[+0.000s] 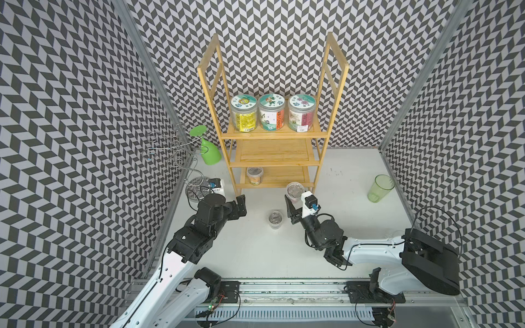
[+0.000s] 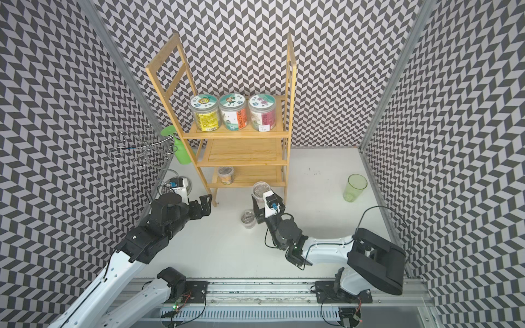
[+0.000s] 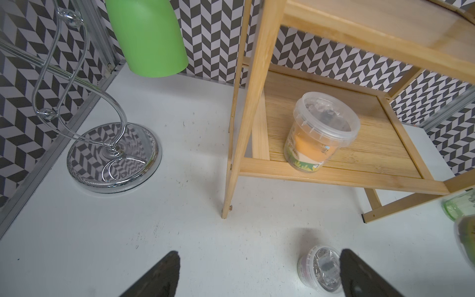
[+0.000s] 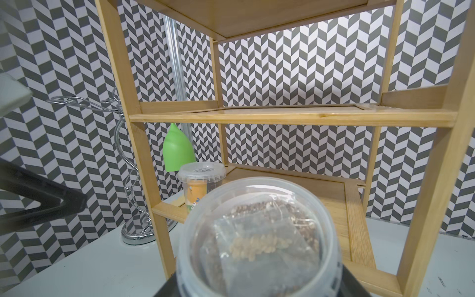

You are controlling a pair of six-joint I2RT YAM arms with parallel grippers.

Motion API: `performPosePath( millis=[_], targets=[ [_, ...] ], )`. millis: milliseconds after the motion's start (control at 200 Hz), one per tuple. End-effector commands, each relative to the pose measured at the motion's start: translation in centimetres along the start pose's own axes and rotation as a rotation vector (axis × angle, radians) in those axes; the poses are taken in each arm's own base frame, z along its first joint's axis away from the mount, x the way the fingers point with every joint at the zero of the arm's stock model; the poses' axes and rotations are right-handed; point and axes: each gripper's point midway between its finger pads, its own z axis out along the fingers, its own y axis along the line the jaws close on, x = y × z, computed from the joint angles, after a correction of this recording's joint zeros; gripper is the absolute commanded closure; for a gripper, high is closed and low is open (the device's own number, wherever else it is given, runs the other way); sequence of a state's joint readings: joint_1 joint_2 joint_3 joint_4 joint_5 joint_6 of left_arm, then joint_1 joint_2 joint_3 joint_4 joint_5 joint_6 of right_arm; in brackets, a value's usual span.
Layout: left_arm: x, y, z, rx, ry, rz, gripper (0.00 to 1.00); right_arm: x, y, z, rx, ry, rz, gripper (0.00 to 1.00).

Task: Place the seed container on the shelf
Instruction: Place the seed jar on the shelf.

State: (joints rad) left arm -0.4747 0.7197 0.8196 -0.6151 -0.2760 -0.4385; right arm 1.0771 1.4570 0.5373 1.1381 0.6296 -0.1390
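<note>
My right gripper [image 1: 295,198] is clamped on the seed container [image 4: 257,239]. In the right wrist view, one black finger shows on each side of its lower wall. It's a small round tub of clear, slightly frosted plastic w/ a clear lid and a ribbed rim. Thru the lid I see little transparent packets: one w/ pale tan seeds, another w/ darker brown ones. No label is visible from this angle.

In a top view the tub sits right at the front rail of the btm tier of the shelf [image 1: 272,135], a tall light-bamboo rack w/ three tiers and ladder-type side frames. The tub is near the front leg on the right arm's side and not on the tier yet. Its base is well clear of the white table [image 1: 255,255].

A similar clear tub w/ an orange label [image 1: 254,175] stands on the btm tier toward the other side. The mid tier is bare. The top tier has three tall clear jars w/ printed lids [image 1: 271,112] in a row.

A third small clear tub [image 1: 275,219] stands on the table between the arms.

My left gripper [image 1: 243,206] hangs by the shelf's other front leg, jaws spread wide w/ nothing in them.
</note>
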Motion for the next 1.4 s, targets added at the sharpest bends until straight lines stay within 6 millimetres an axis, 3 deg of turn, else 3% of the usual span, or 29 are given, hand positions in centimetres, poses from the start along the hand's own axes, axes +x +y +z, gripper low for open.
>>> performPosePath(
  millis=[0,205,766,1392],
  targets=[
    [-1.2,0.1,-0.9,-0.001,-0.032,-0.004,0.03,-2.0,-0.3,1.1,0.009,-0.07,0.032,0.35],
    [-1.3,0.2,-0.9,-0.002,-0.037,-0.007,0.03,-1.7,-0.8,3.0,0.033,-0.064,0.013,0.35],
    [-1.8,0.5,-1.4,-0.007,-0.059,-0.012,0.02,-0.7,-2.3,5.9,0.087,-0.042,-0.008,0.35],
    [-2.0,0.6,-1.4,-0.007,-0.066,-0.007,0.02,-0.3,-4.0,7.9,0.165,-0.044,0.004,0.35]
  ],
)
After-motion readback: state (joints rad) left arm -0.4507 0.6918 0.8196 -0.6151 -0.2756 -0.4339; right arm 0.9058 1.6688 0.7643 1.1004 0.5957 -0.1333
